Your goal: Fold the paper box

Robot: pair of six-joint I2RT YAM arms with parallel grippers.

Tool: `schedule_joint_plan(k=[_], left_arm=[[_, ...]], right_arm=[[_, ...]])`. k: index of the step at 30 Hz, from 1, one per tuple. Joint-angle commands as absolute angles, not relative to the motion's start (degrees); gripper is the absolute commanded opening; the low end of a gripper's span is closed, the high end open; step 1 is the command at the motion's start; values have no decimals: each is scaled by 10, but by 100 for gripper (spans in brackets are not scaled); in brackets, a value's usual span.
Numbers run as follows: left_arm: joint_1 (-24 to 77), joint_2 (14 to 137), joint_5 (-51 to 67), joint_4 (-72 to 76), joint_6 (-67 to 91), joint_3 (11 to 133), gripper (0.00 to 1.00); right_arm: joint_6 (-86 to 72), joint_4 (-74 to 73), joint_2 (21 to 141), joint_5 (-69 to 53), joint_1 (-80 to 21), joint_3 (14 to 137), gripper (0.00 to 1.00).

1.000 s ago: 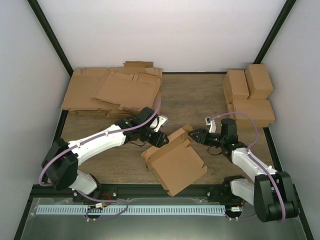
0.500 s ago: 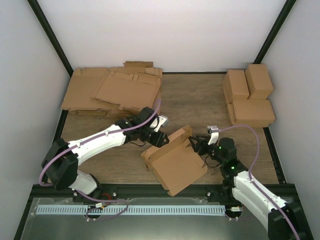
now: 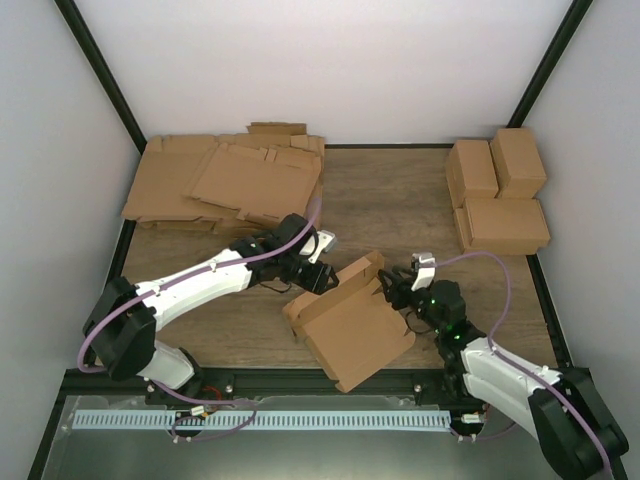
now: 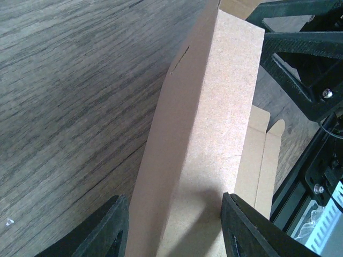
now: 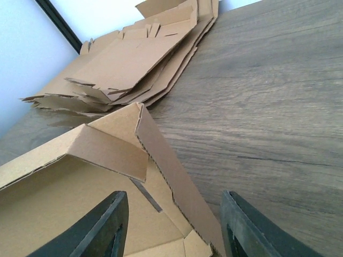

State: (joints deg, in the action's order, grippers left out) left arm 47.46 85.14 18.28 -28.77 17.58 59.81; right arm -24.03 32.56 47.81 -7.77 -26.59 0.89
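One paper box (image 3: 355, 325), left pincer (image 3: 321, 282), right pincer (image 3: 393, 286), three closed boxes (image 3: 505, 225).

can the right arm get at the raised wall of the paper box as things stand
Probably yes: the right end effector sits at the paper box, that wall between its fingers, nothing blocking.

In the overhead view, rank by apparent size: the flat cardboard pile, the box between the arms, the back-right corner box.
Largest: flat cardboard pile.
Then the paper box, half folded.
Smallest: the back-right corner box, though it sits farther from the camera.
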Motion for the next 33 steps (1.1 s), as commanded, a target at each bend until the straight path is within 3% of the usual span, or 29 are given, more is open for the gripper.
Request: schedule_joint_plan(k=[1, 15, 25, 33], left_arm=[[476, 861, 176, -305, 176, 606, 50], [477, 871, 180, -293, 190, 612, 50], [476, 862, 164, -299, 201, 614, 49], [473, 840, 112, -315, 224, 615, 49]], right_arm=[[-215, 395, 505, -44, -273, 11, 48], [-149, 415, 589, -20, -311, 48, 30], [-128, 439, 636, 15, -356, 69, 3], [-115, 439, 654, 58, -407, 109, 1]])
